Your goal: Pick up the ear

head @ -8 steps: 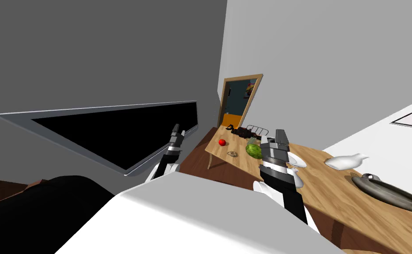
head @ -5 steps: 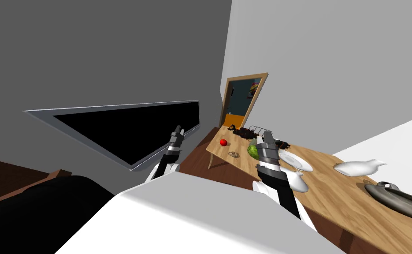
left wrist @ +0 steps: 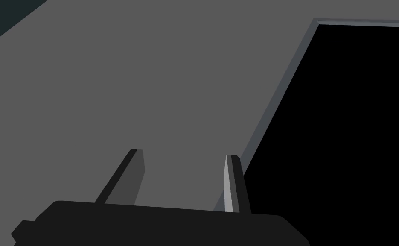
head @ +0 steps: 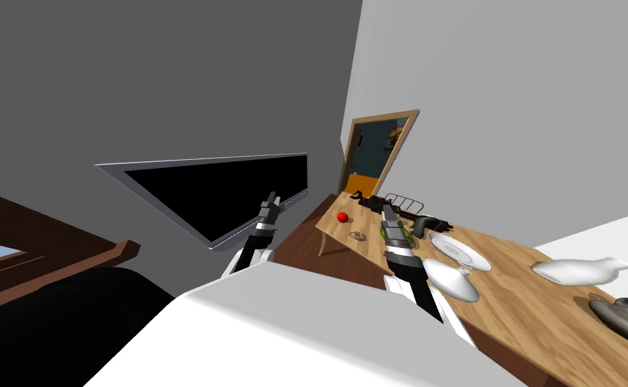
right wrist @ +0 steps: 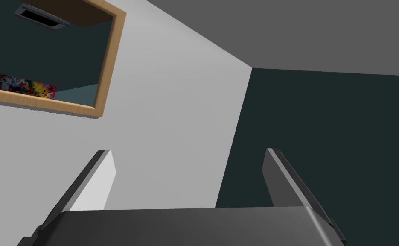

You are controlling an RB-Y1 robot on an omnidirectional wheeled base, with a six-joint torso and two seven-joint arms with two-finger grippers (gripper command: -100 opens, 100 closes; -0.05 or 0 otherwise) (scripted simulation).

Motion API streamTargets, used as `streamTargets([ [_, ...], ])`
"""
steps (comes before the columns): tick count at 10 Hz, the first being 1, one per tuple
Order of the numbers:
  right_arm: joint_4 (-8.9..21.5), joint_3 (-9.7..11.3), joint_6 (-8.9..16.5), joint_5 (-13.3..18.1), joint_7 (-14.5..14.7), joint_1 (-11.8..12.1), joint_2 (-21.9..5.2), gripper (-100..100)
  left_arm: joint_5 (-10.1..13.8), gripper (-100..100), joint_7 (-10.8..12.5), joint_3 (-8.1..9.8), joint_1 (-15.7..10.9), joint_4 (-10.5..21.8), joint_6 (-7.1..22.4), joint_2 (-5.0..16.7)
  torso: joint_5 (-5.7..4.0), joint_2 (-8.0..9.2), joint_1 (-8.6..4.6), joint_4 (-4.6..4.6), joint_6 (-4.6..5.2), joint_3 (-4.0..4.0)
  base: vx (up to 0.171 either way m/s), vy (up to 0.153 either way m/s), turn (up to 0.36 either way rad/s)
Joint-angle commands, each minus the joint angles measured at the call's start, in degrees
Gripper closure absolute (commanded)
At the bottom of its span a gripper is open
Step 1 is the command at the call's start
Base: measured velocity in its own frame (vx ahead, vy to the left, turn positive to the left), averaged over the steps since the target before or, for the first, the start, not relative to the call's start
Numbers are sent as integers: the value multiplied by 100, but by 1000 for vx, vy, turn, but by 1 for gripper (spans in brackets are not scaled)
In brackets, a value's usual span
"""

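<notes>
Stood beside table (head: 507,302). Held right gripper (head: 387,209) raised over its near edge, fingers wide apart, clamped on nothing. Found ear (head: 407,237), small and tan, lying on table in plain view, left of that gripper and just beside red ball (head: 341,217). Pointed left gripper (head: 272,196) up at grey wall, fingers apart, empty.

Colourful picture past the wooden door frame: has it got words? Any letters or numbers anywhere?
No readable text anywhere.
Colourful picture: only blotches of colour, too blurred to tell any letters.
Wooden table and white plate: no labels or numbers.
</notes>
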Motion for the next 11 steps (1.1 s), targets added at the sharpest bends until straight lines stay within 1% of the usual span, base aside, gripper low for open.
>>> streamTargets([
  [1, 177, 16, -16, 98, 24, -50, -64, -100, 0, 0, 0, 0, 0, 0, 0, 0, 0, 0, 0, 0, 0, 0, -19, -29, 60],
  [2, 381, 32, -53, 295, 59, -143, -216, -100, 0, 0, 0, 0, 1, 0, 0, 0, 0, -2, 3, 0, 3, -1, -20, -33, 166],
  [3, 452, 32, -53, 295, 59, -143, -216, -100, 0, 0, 0, 0, 0, 0, 0, 0, 1, -4, 1, -1, -1, -2, -21, -33, 65],
  [4, 680, 49, -92, 507, 97, -244, -375, -100, 0, 0, 0, 0, 1, 0, 0, 0, 0, -3, 1, -1, 3, -2, -29, -24, 107],
  [5, 746, 49, -92, 507, 97, -244, -375, -100, 0, 0, 0, 0, 0, 0, 0, 0, 1, -1, 3, 0, 1, 0, -27, -27, 82],
  [6, 959, 68, -133, 731, 138, -352, -540, -100, 0, 0, 0, 0, 1, 0, 0, 0, 1, -1, 3, 0, 2, 0, -31, -44, 186],
  [7, 1056, 68, -133, 731, 138, -352, -540, -100, 0, 0, 0, 0, 0, 0, 0, 0, 0, 0, -3, 0, 0, 0, -26, -44, 71],
  [8, 1188, 89, -176, 967, 184, -466, -711, -100, 0, 0, 0, 1, 1, 0, 0, 0, -1, -1, -3, 0, 4, 0, -30, -33, 138],
  [10, 1381, 89, -176, 967, 184, -466, -711, -100, 0, 0, 0, 0, 1, 0, 0, 0, 0, -3, 3, 0, 4, -2, -15, -21, 42],
  [11, 1607, 114, -222, 1214, 233, -584, -886, -100, 0, 0, 0, 0, 1, 0, 0, 0, 1, -7, 7, -1, 4, -4, -22, -17, 158],
])
